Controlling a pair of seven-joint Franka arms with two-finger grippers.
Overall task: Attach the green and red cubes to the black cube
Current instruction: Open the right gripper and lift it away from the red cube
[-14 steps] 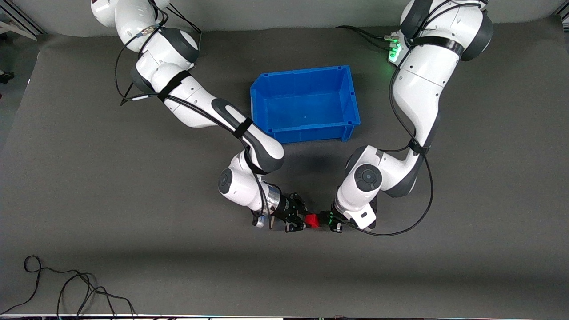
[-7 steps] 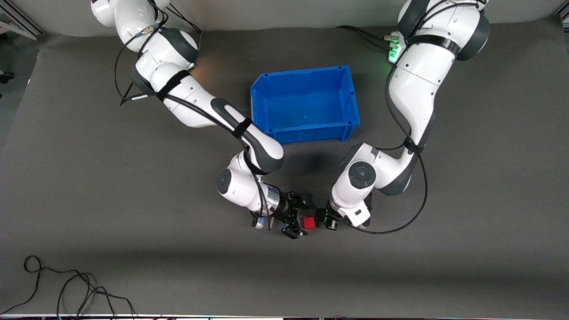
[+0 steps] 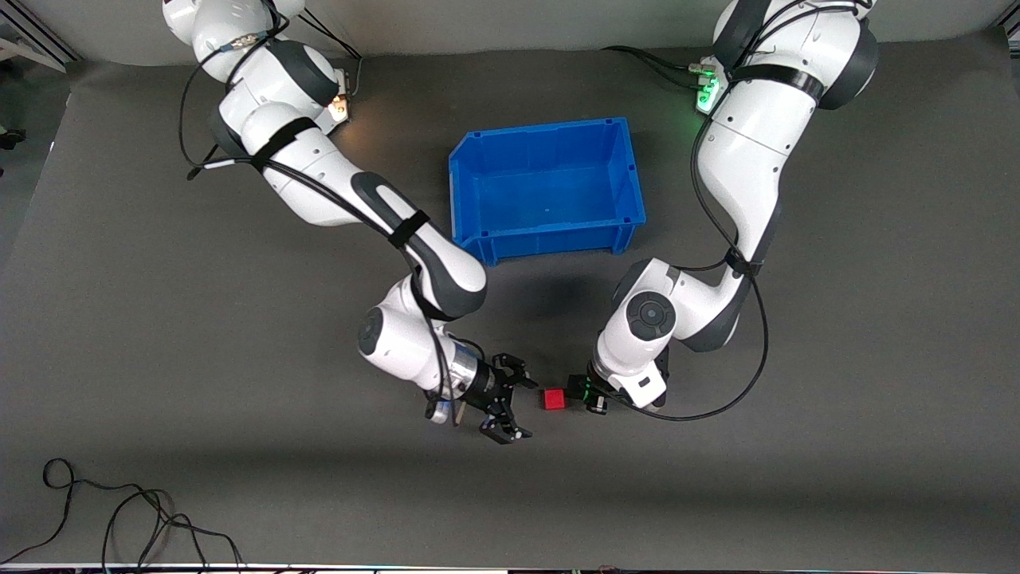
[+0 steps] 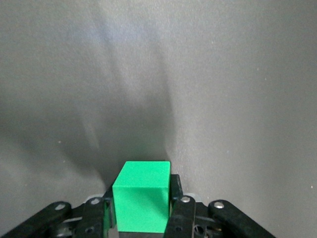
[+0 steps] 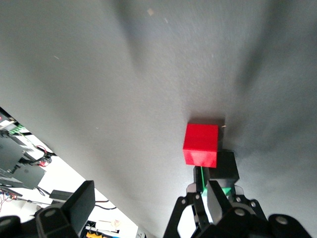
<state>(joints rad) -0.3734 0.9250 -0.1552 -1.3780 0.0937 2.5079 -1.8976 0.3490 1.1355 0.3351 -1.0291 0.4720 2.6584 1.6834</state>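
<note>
Left pincer (image 3: 588,392): it is sitting low over the tabletop (image 3: 837,399), toward the edge nearest the front camera and about midway between the two ends, and it is clamping the green cube (image 4: 141,196) between its fingers (image 4: 179,218).

Green cube: in the left wrist view it is filling the gap between the two fingers, squeezed on both sides; in the front view only a sliver of green is peeking out at the pincer tip.

Black cube (image 5: 227,165): it is sitting pressed against the red cube (image 3: 555,399) on the side facing the left arm's end, right at the tips of the left pincer; the right wrist view is showing it dark and square, with green just visible past it.

Red cube: it is lying in the open stretch between the two pincers, touching the black cube and standing apart from the right pincer (image 3: 511,405).

Right pincer: it is hanging over the tabletop just beside the red cube, on the right arm's side, with its fingers spread wide and gripping nothing.

Blue bin (image 3: 466,171): it is standing farther from the front camera than the cubes, around the middle of the tabletop, with nothing inside it.

Loose cable (image 3: 119,518): it is curling near the corner closest to the front camera at the right arm's end.
</note>
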